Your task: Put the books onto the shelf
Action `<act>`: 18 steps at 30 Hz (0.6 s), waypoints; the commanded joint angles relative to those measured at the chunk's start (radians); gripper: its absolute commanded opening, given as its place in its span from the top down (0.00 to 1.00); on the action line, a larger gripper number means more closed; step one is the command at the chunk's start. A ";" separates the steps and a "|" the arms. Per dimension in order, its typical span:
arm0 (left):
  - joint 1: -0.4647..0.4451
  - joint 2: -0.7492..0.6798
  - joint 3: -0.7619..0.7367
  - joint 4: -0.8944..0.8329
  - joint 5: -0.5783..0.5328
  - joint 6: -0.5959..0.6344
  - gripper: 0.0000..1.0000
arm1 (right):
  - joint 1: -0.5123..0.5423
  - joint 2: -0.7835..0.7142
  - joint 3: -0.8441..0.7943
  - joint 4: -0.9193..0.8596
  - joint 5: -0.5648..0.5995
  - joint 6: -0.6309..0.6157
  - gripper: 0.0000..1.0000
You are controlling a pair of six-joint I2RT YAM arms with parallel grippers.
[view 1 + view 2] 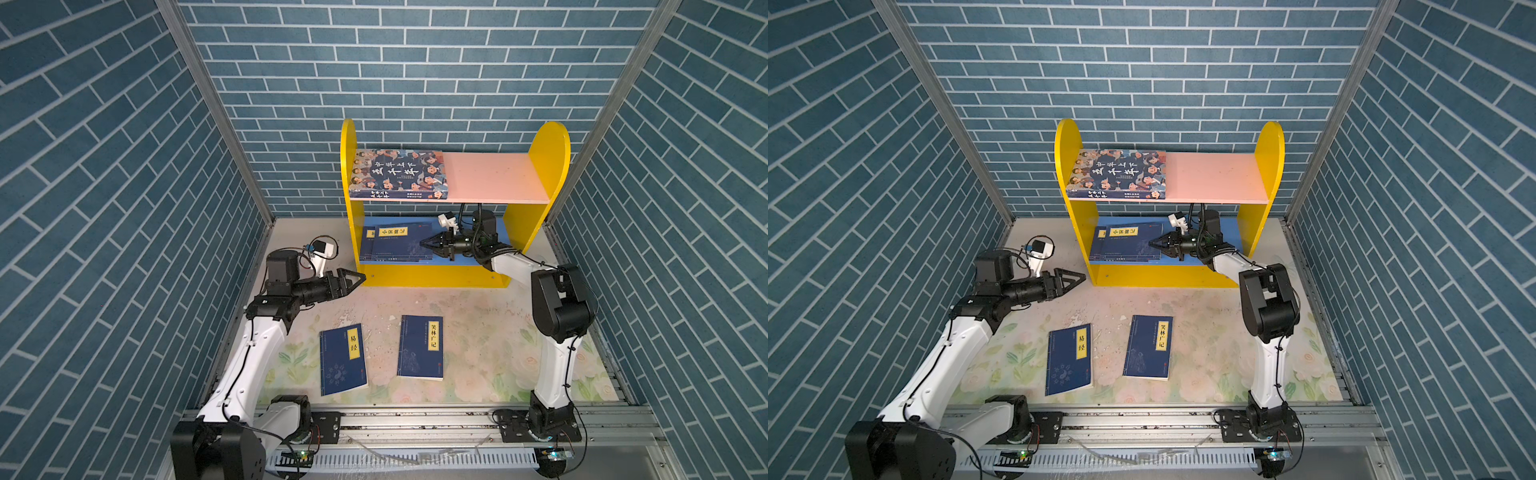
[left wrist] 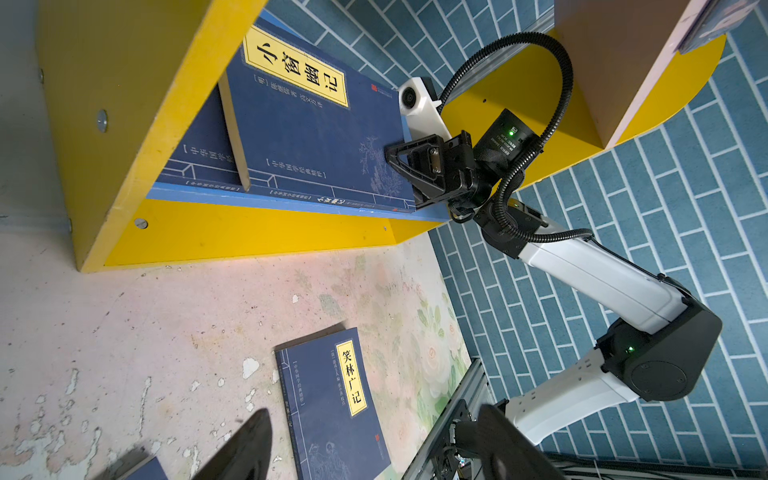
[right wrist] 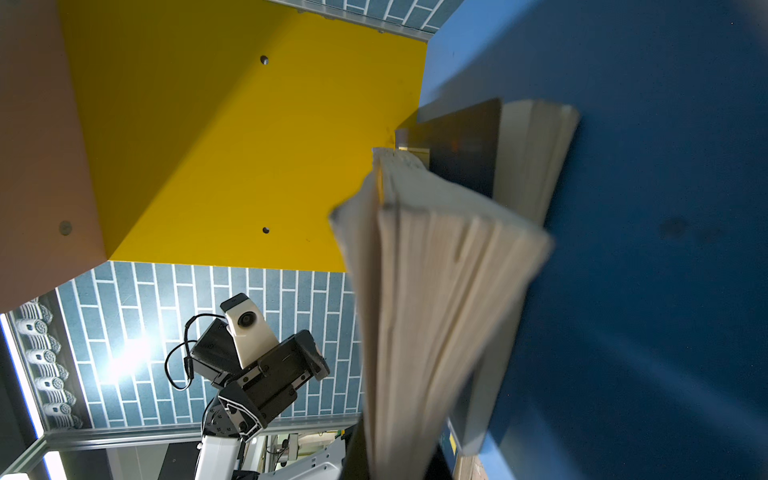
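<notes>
Two navy books (image 1: 395, 249) lie shelved, the upper one touching the right fingers (image 1: 433, 242).

left gripper (image 1: 360, 281) agape; right gripper (image 1: 423, 244) clamped, arm outstretched

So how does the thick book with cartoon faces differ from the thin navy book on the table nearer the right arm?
The thick cartoon-faced book lies on the shelf's pink upper board; the thin navy yellow-labelled book lies on the floral tabletop. The cartoon-faced book is larger and multicoloured; the navy one is plain. Both lie flat, cover up.
</notes>
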 commanded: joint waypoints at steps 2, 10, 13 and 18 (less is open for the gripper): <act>0.006 -0.011 0.006 0.004 0.005 0.019 0.21 | 0.017 0.016 0.058 -0.056 0.030 -0.081 1.00; 0.006 -0.020 -0.001 0.007 0.008 0.020 0.21 | 0.047 0.025 0.136 -0.278 0.089 -0.221 0.94; 0.006 -0.023 -0.005 0.008 0.009 0.019 0.21 | 0.054 0.017 0.142 -0.324 0.128 -0.249 0.79; 0.006 -0.030 -0.012 0.012 0.010 0.020 0.21 | 0.054 -0.014 0.122 -0.381 0.237 -0.286 0.64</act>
